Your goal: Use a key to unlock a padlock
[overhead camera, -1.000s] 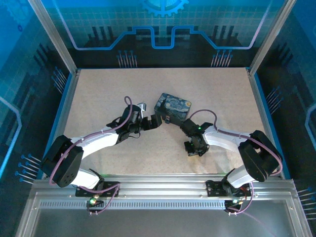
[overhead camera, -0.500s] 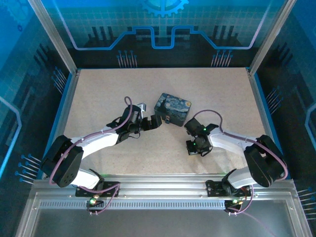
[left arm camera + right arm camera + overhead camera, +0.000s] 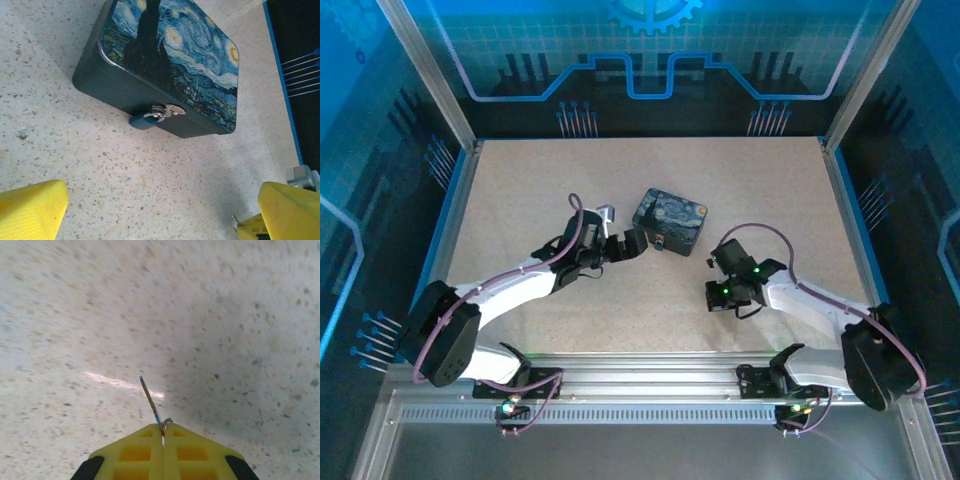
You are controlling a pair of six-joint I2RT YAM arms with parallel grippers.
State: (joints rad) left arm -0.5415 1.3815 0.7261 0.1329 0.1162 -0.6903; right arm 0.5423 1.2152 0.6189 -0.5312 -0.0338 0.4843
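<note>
Padlock (image 3: 147, 120) is hanging unopened on the tin (image 3: 170, 50)'s front while the right tool (image 3: 163, 429), clenching the key (image 3: 150, 402), is hovering apart and the left tool (image 3: 628, 246) is gaping nearby, insertion pending.

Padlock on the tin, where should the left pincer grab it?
Pinch the body of the small blue padlock from the open table side; it juts clear of the dark-blue painted tin, while its shiny loop sits against the clasp.

The tin (image 3: 670, 220) sits mid-desk (image 3: 520, 180), padlock (image 3: 146, 120) against its near side; left fingers (image 3: 35, 210) just left, right fingers (image 3: 135, 450), pinching the key (image 3: 150, 400), apart on its right, nearer
</note>
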